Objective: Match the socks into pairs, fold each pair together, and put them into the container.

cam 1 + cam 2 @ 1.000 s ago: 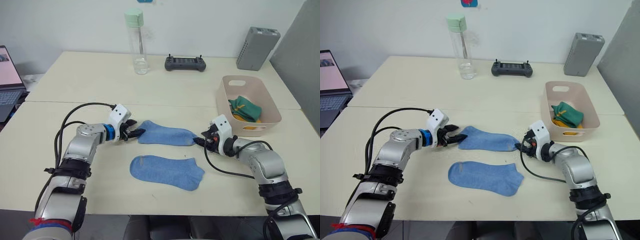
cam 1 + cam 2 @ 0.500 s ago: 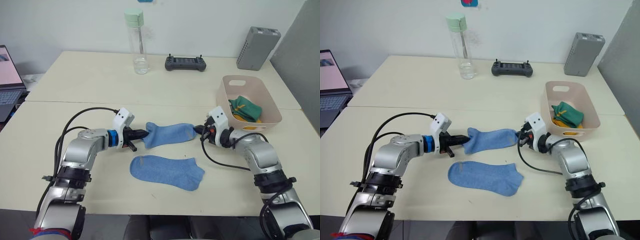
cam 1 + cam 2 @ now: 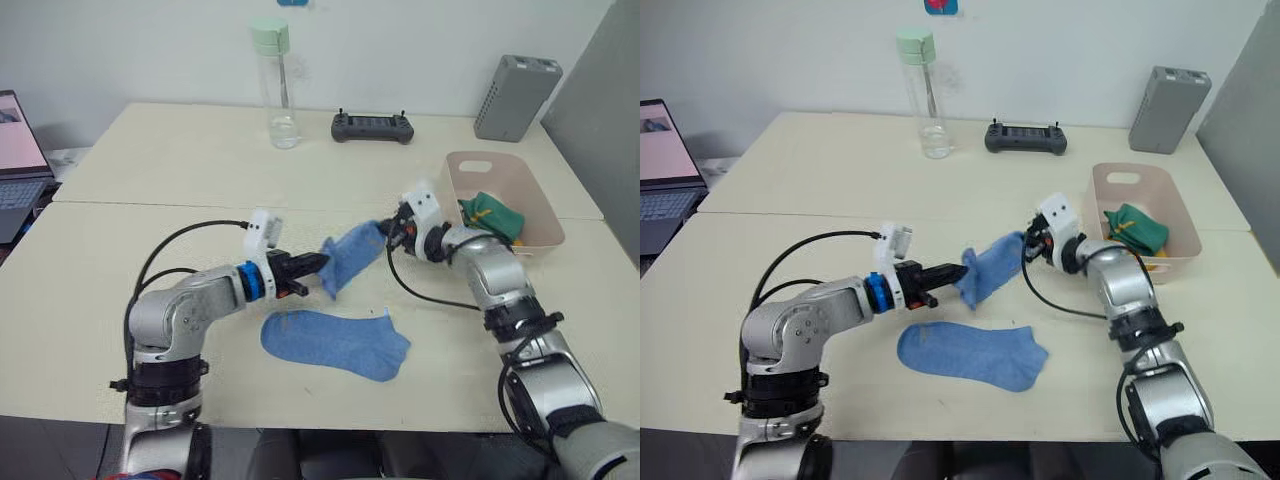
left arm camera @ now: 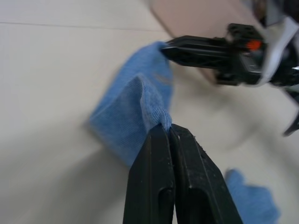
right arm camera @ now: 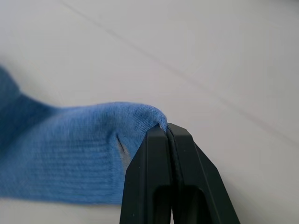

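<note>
A: Lifting now — from the head camera you've got one light blue sock [image 3: 349,257] clear of the table [image 3: 150,170], strung between both arms. A second ago it lay flat and stretched out; now its ends have come closer together, so it sags and slopes up toward your left side.

B: And the grippers?

A: Your left gripper [image 3: 316,263] is clamped on the higher end, your right gripper [image 3: 388,229] pinches the lower end, close to the pale pink container [image 3: 548,238]. The second blue sock [image 3: 335,343] hasn't budged; it lies flat on the table just below the lifted one. The green sock [image 3: 491,213] already sits in the container with yellow beneath it.

B: Left wrist view?

A: Your black fingers [image 4: 154,186] are pressed tight together with a fold of blue fabric nipped at the tips. The other gripper shows beyond, biting the far end.

B: Right wrist?

A: Same story: fingers [image 5: 149,182] closed flat on the sock's edge, fabric [image 5: 70,154] trailing away over the table.

B: So what does it mean for you?

A: I'd judge this is the last pair. You look set to carry this sock over its mate; line the edges up before letting go.
</note>
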Available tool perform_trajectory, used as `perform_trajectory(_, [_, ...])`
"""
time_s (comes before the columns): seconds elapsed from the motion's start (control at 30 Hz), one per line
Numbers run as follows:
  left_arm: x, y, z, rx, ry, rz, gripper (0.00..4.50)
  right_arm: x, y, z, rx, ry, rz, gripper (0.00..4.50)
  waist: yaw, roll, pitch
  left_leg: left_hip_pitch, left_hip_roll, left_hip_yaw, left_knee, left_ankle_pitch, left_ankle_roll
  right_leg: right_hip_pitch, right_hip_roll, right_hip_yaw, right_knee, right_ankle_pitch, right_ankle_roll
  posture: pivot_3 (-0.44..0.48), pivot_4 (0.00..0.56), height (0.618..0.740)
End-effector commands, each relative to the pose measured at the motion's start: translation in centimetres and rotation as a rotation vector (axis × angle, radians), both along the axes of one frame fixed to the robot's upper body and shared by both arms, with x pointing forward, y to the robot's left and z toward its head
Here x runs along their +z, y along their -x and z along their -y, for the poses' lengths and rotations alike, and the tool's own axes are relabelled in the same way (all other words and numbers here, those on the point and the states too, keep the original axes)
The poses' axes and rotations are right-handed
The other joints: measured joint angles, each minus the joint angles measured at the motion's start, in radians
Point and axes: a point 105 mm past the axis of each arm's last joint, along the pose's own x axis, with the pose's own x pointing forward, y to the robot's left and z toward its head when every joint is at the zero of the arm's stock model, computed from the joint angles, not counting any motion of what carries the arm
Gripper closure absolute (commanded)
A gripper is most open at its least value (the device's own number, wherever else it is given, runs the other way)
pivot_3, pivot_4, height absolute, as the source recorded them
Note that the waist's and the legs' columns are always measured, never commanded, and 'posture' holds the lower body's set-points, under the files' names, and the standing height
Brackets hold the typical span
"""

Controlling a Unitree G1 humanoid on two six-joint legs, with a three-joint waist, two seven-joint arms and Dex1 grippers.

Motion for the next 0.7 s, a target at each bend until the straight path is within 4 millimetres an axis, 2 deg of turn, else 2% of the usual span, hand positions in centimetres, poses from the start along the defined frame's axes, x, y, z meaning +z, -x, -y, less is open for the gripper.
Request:
perform_trajectory(0.03, [0.0, 1.8, 1.1, 0.042, 0.16, -0.099, 4.47, 1.0, -1.1, -1.0, 0.022, 0.026, 0.072, 4.5, -0.002, 0.0, 0.0, 0.0, 0.0, 0.0, 0.0, 0.0, 0.0, 0.0, 0.0, 0.0, 0.0, 0.0, 0.0, 0.0, 0.15, 0.74])
perform_trajectory(0.17, [-0.9, 3.4, 2.1, 0.06, 0.255, -0.198, 4.47, 1.0, -1.3, -3.4, 0.083, 0.023, 0.097, 4.5, -0.006, 0.0, 0.0, 0.001, 0.0, -0.001, -0.001, 0.0, 0.0, 0.0, 0.0, 0.0, 0.0, 0.0, 0.0, 0.0, 0.15, 0.74])
perform_trajectory(0.27, [-0.4, 3.9, 2.3, 0.075, 0.339, -0.217, 4.47, 0.8, -0.7, -5.3, 0.153, 0.013, 0.094, 4.5, -0.007, 0.0, 0.0, 0.001, 0.0, -0.001, -0.001, 0.0, 0.0, 0.001, 0.0, -0.001, 0.001, 0.0, 0.0, 0.0, 0.15, 0.74])
perform_trajectory(0.4, [-1.6, 5.0, 1.7, 0.075, 0.248, -0.239, 4.47, -0.4, 0.1, -6.7, 0.222, 0.028, 0.059, 4.5, -0.012, 0.0, 0.0, 0.001, -0.001, -0.001, 0.001, 0.0, -0.001, 0.002, 0.0, 0.0, 0.0, 0.001, 0.001, 0.0, 0.15, 0.74])
perform_trajectory(0.5, [-1.8, 6.2, 0.7, 0.026, 0.147, -0.188, 4.5, -0.6, 0.6, -6.9, 0.24, 0.001, 0.043, 3.87, -0.016, 0.0, 0.0, 0.001, -0.001, -0.001, 0.002, 0.0, -0.001, 0.003, 0.0, -0.001, 0.0, 0.001, 0.001, 0.0, 0.15, 0.74])
perform_trajectory(0.6, [-1.4, 7.9, -0.1, -0.071, 0.057, -0.135, 3.87, 0.4, 0.9, -6.1, 0.234, -0.015, 0.082, 2.85, -0.017, 0.0, 0.0, 0.002, 0.0, -0.003, 0.001, 0.0, -0.001, 0.002, 0.0, -0.002, 0.001, 0.001, 0.001, 0.0, 0.15, 0.74])
perform_trajectory(0.7, [-0.4, 9.4, -2.2, -0.154, -0.074, -0.063, 2.96, 2.0, 2.5, -5.1, 0.267, -0.038, 0.112, 1.85, -0.017, 0.0, 0.0, 0.001, -0.001, -0.002, 0.001, 0.0, -0.001, 0.003, 0.0, -0.002, 0.0, 0.001, 0.0, 0.0, 0.15, 0.74])
